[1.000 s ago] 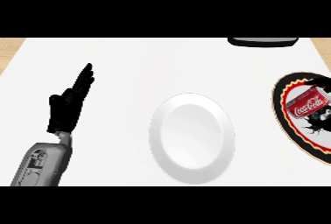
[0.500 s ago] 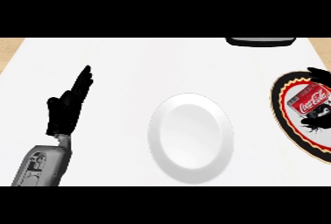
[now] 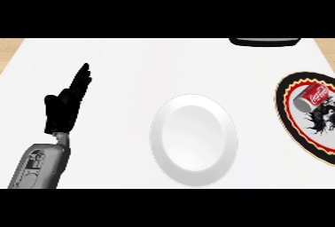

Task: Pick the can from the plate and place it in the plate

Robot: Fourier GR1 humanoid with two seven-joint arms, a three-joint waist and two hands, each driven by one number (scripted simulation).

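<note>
the counter top is white and smooth, with a bit of light wood showing at the far corners. at the far edge sits a dark grey thing (image 3: 265, 41) that is cut off, so i cannot tell what it is. the robot's black left hand (image 3: 65, 104) rests at the left side, on the end of a grey forearm (image 3: 39, 166). its fingers are straight and point away from the robot, and it holds nothing. the right hand does not show at all. in the middle of the counter lies a round white plate (image 3: 193, 139) with nothing on it. far over at the right edge is a round black plate with a red and yellow ring (image 3: 281, 111), partly cut off. the red soda can with white letters (image 3: 314, 95) lies on its side on this black plate, near the far end, with its silver end turned toward the white plate. the can is well apart from the left hand. i think the can is light and hard but thin, so it may dent if squeezed too much. it is smooth and round, so it can roll or slip away. the best place to take hold looks like the middle of its red side, with fingers on one side and the thumb on the other.
</note>
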